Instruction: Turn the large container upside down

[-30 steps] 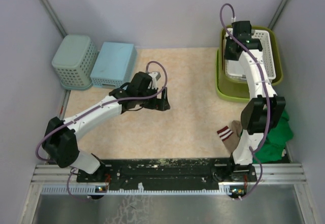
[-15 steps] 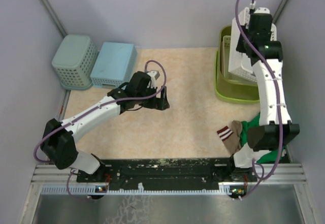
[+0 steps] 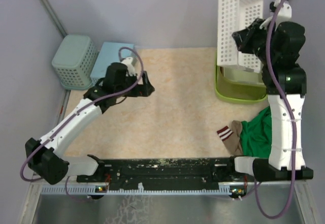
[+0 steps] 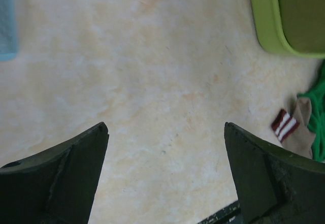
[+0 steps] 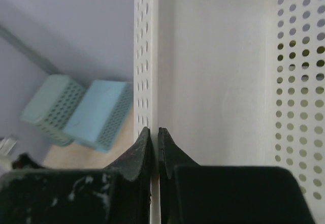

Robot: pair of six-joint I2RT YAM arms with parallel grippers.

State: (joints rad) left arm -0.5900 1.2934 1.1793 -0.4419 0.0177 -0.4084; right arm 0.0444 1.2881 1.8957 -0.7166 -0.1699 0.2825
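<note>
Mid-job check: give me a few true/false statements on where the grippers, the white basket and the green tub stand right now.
1. The right gripper is clamped on a wall of the white basket. True.
2. The white basket sits inside the large container. False: it is held in the air above it.
3. The left gripper holds a sock. False: it is open and empty; the striped sock lies on the table.
4. The large container stands open side up. True.

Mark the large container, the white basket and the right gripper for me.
large container [image 3: 236,95]: top external view, on its near lime-green wall.
white basket [image 3: 233,26]: top external view, on its perforated side wall.
right gripper [image 5: 154,131]: right wrist view, between the fingers pinching the basket wall.
</note>
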